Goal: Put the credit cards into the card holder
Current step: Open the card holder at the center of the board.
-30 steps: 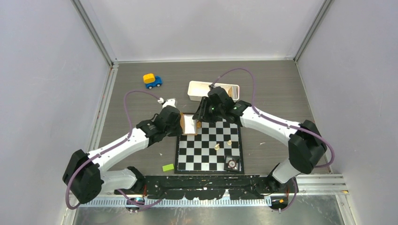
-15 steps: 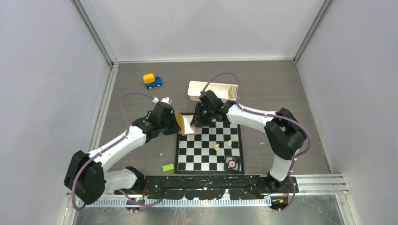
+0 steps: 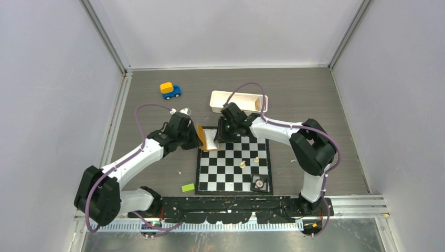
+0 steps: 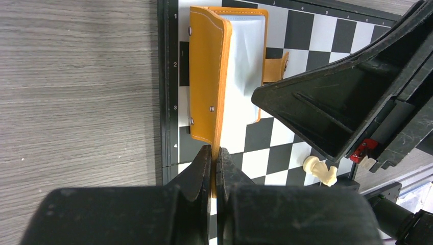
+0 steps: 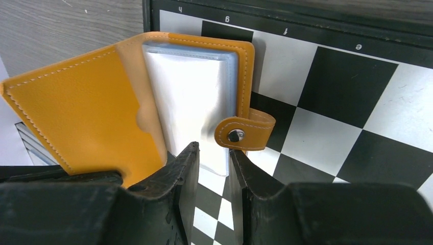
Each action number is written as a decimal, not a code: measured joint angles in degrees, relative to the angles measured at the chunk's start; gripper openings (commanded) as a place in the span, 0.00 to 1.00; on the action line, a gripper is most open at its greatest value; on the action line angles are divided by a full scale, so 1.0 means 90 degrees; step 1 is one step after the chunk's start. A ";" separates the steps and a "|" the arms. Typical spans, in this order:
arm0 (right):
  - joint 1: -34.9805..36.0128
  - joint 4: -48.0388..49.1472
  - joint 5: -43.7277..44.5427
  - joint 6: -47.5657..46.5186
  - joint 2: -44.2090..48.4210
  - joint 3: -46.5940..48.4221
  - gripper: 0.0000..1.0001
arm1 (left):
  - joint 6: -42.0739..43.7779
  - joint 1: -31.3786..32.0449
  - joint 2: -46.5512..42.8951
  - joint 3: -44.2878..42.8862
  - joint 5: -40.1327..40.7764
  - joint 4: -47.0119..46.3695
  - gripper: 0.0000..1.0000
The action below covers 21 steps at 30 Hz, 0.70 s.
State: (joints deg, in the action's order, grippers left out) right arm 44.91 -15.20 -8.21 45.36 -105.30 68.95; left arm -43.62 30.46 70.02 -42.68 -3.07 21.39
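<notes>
The orange card holder (image 3: 202,137) lies open on the chessboard's far left corner. My left gripper (image 3: 193,137) is shut on the edge of its cover flap (image 4: 207,76) and holds the flap raised (image 4: 214,153). A whitish-cream card (image 5: 189,102) lies in the holder's inner pocket, its near end sticking out; it also shows in the left wrist view (image 4: 240,76). My right gripper (image 3: 220,136) is narrowly open, its fingertips over that near end beside the snap tab (image 5: 240,133), jaws apart (image 5: 213,153). A pale blue edge (image 5: 189,48) shows behind the white card.
The chessboard (image 3: 233,170) holds two pale chess pieces (image 3: 242,164) and a small dark item (image 3: 258,183). A white tray (image 3: 239,101) stands just behind my right gripper. A blue-and-yellow toy car (image 3: 170,90) is at the back left, a green block (image 3: 188,187) front left.
My right gripper has moved down onto the holder and the arm's elbow has folded in. My left gripper has shifted slightly left, still holding the flap.
</notes>
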 measured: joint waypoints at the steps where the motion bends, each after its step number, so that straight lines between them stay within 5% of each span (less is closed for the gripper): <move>1: 0.0000 -0.0012 0.0024 -0.0005 -0.0015 0.0002 0.34 | 0.0010 -0.0022 -0.0002 0.0007 -0.0010 -0.0005 0.00; 21: -0.0007 0.0148 -0.0187 -0.0032 -0.0233 0.0090 0.19 | 0.0163 -0.0401 0.0000 0.0095 -0.0289 0.0005 0.00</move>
State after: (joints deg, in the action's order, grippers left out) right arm 44.84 -13.87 -9.89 45.08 -107.39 69.76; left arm -42.15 26.85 70.02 -41.82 -5.67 21.43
